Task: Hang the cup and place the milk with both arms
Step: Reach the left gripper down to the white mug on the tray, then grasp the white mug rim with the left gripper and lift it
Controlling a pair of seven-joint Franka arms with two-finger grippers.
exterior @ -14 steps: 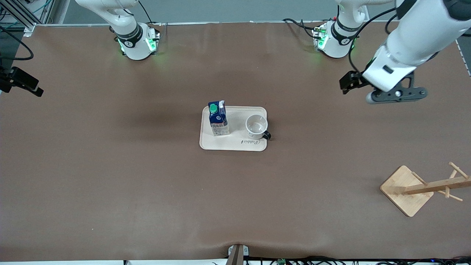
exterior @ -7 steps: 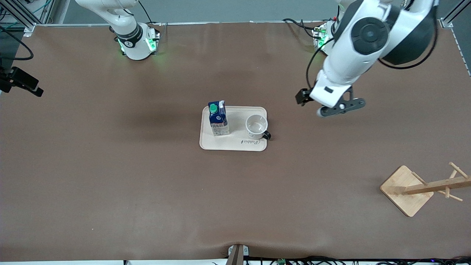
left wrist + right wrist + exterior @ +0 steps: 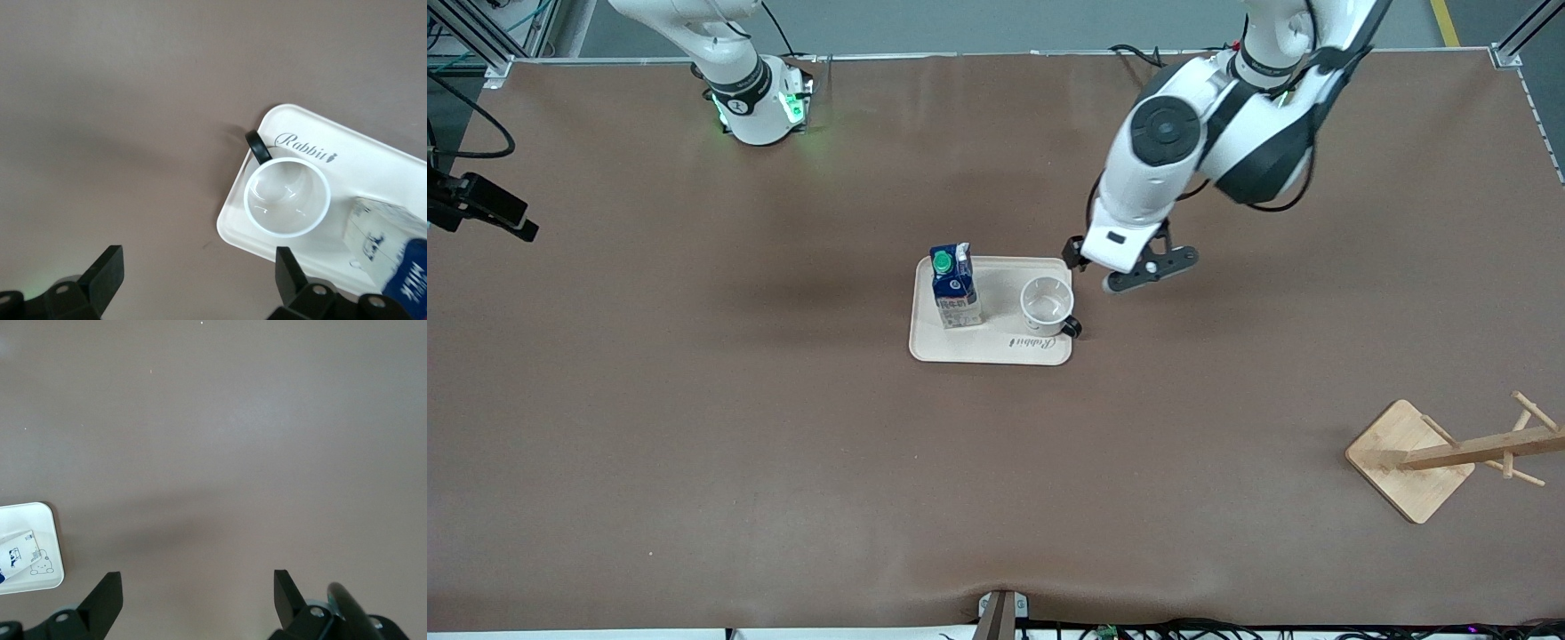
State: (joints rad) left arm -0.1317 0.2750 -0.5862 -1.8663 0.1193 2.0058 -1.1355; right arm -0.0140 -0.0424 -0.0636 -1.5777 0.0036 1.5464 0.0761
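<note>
The white cup [image 3: 1047, 304] with a black handle [image 3: 1072, 327] stands upright on a cream tray [image 3: 996, 348] at mid-table. The blue milk carton [image 3: 954, 286] with a green cap stands beside it on the tray. My left gripper [image 3: 1119, 267] hangs open and empty over the bare table, just off the tray's corner nearest the cup. In the left wrist view the gripper [image 3: 198, 280] is open, with the cup [image 3: 287, 197], tray [image 3: 373, 147] and milk [image 3: 393, 247] off to one side. My right gripper [image 3: 482, 209] waits open at the right arm's end of the table, and the right wrist view [image 3: 197, 600] shows it empty.
A wooden cup rack [image 3: 1449, 453] with pegs stands on a square base, nearer the front camera, toward the left arm's end. The right wrist view shows brown table with the tray's corner [image 3: 37, 520] and the milk [image 3: 17, 557] at its edge.
The left arm has swung from its own end of the table toward the tray and lowered beside the cup's corner. The right gripper has barely moved. Cup and milk are unmoved.
</note>
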